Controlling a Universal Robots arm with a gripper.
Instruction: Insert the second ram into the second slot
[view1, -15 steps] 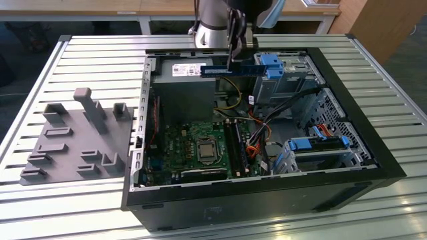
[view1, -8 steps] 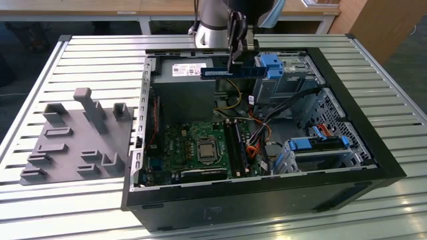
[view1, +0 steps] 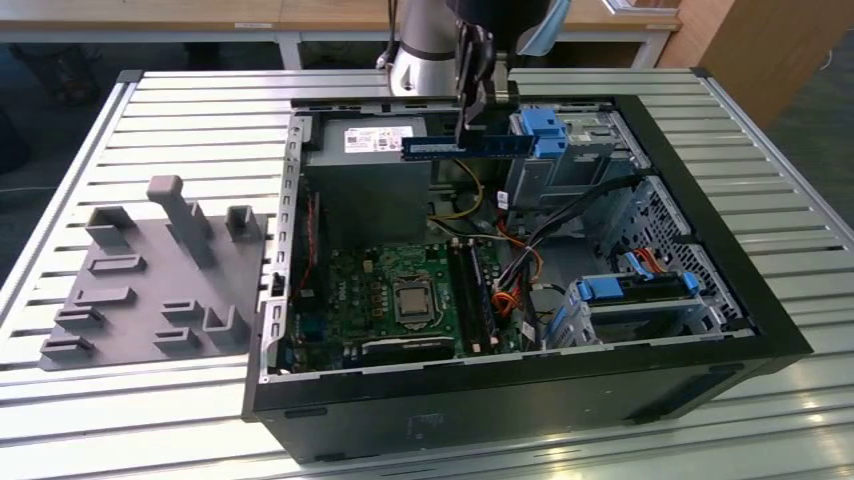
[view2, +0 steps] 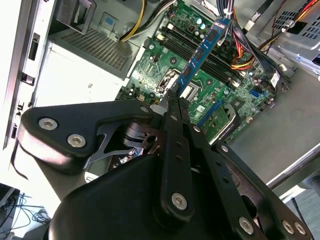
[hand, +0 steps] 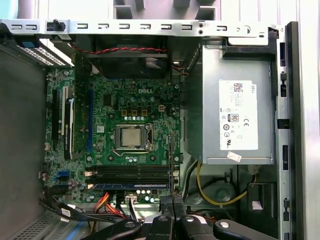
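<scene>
Grip firm on the second ram (view1: 501, 146): gripper (view1: 466, 132) closed down narrow on the blue stick near its middle, fingers (view2: 176, 130) pressed against both flat faces in the second wrist view. Held level and on edge, raised over the inside of the open computer case (view1: 534, 400), touching nothing but the fingers. Well clear of the motherboard (view1: 387, 290) below, and not seated in any of the memory slots (hand: 132, 172). Slots in a row just beside the processor socket (hand: 131, 136) in the first wrist view, with a blue strip (hand: 132, 185) along the slot farthest from the socket. Power supply (view1: 360, 195) at the case end nearest the arm. Case flat on a slatted metal table (view1: 200, 110), grey moulded fixture (view1: 147, 290) just beside it at the exterior view's left.
</scene>
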